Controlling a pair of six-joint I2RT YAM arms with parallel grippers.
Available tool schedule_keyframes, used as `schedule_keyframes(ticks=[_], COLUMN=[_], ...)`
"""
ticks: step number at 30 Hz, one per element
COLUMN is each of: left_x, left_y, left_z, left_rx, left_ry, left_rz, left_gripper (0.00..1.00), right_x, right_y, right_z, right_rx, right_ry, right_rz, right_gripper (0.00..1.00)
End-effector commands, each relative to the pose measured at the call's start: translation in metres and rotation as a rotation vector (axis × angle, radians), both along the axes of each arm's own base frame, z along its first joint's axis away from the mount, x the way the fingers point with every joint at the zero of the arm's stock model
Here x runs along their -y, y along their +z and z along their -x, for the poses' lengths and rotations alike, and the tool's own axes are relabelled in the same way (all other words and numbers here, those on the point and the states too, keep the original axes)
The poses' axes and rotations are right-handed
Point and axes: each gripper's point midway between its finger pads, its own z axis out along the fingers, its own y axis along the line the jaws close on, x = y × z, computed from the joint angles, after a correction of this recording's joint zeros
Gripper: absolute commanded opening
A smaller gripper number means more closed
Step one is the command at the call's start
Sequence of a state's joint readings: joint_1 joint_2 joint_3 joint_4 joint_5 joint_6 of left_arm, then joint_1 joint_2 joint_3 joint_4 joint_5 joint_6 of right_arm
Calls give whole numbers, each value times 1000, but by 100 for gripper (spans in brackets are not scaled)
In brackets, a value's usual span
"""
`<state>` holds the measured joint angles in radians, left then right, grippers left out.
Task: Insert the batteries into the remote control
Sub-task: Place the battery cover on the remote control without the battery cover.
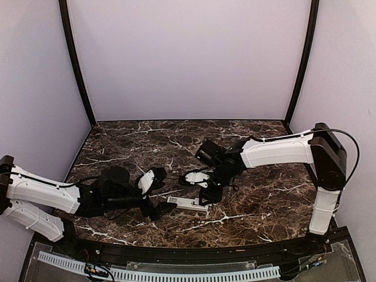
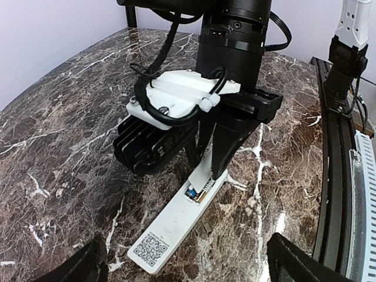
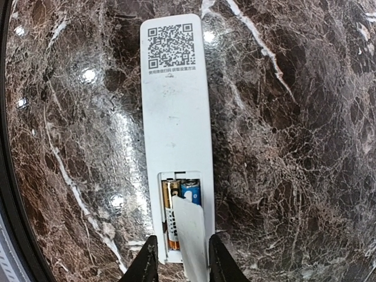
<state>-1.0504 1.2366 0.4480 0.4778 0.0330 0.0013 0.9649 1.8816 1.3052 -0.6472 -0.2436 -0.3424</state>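
Note:
The remote control [image 3: 174,106] lies face down on the marble table, its QR label up and its battery bay open. Two batteries sit side by side in the bay, a blue one [image 3: 191,191] and a gold-tan one [image 3: 170,194]. My right gripper [image 3: 183,258] points straight down at the bay end. Its parted fingers straddle the white cover plate [image 3: 191,235], which slants over the batteries' near half. In the left wrist view the remote control [image 2: 176,220] runs away from the camera. My left gripper [image 2: 188,264] stands open just short of the QR end, touching nothing.
The right arm's wrist and white camera mount [image 2: 176,106] hang low over the remote's far end. A black rail [image 2: 335,176] and white cable track [image 1: 158,273] run along the table's near edge. Purple walls enclose the back and sides.

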Motion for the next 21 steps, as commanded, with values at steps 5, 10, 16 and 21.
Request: schedule_keyframes(ticks=[5, 10, 16, 21], left_x=[5, 5, 5, 5], left_y=[0, -5, -5, -9], left_z=[1, 0, 2, 1], left_rx=[15, 1, -9, -16], left_ry=[-23, -17, -24, -21], left_rz=[-10, -23, -24, -34], left_gripper=[94, 94, 94, 94], right_x=[-6, -5, -2, -2], right_y=[-9, -12, -15, -18], right_z=[3, 1, -1, 3], right_rx=[-18, -9, -15, -36], right_ry=[11, 11, 15, 29], right_rz=[-8, 1, 13, 15], right_gripper=[28, 29, 33, 36])
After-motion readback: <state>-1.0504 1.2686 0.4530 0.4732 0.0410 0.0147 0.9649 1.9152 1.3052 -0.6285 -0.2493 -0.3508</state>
